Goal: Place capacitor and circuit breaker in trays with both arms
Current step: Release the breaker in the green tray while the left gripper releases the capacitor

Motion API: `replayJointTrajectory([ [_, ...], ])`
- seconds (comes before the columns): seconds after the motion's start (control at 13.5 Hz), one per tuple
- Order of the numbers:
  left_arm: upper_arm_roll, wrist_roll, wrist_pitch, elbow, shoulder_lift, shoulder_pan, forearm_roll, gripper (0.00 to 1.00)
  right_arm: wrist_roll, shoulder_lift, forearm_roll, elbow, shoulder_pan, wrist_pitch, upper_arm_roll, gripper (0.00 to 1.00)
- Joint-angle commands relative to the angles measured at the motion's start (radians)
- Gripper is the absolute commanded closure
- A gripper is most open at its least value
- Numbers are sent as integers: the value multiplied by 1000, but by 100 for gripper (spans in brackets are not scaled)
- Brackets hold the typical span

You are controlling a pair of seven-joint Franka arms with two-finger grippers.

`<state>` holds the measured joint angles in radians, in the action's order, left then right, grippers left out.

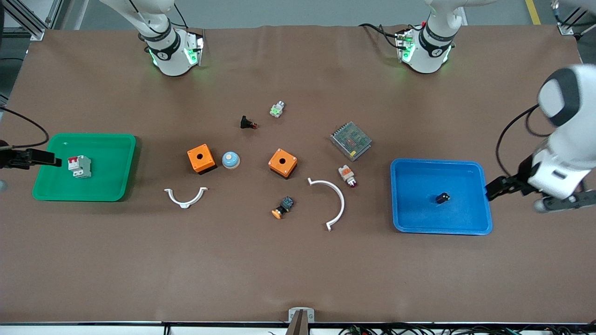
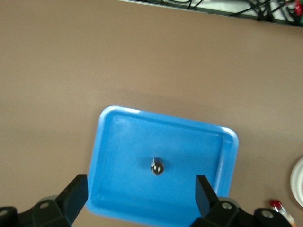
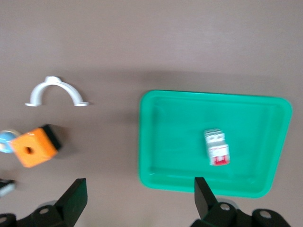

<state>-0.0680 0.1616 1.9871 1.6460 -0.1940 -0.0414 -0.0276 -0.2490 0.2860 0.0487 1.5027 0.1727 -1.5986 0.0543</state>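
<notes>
Front view: the circuit breaker lies in the green tray at the right arm's end of the table. The capacitor lies in the blue tray at the left arm's end. The right gripper is cut off by the frame edge, over the green tray's outer rim. The left gripper hangs just beside the blue tray's outer rim, partly hidden by its arm.

Left wrist view: the left gripper's fingers stand wide apart, gripping nothing; the capacitor rests mid-tray, blurred.

Right wrist view: the right gripper's fingers stand wide apart, gripping nothing. An orange box and a white curved bracket lie beside the tray.
</notes>
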Motion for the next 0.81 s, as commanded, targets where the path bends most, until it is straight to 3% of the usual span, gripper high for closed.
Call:
replayJointTrajectory([
  [0.0, -1, -123, -172, -69, 75, -6, -17, 0, 59, -71, -3, -18, -19, 63, 9, 0],
  [0.15, -1, -194, -243, -66, 145, -24, -15, 0, 66, -120, -1, -18, -28, 106, 2, 0],
  [0.59, 1, -113, -406, -29, 271, 29, -14, 0, 228, -246, -30, 10, -137, 108, 2, 0],
  [0.74, -1, -80, -406, 4, 306, 49, -5, 0, 229, -313, -29, 111, -147, 48, 2, 0],
])
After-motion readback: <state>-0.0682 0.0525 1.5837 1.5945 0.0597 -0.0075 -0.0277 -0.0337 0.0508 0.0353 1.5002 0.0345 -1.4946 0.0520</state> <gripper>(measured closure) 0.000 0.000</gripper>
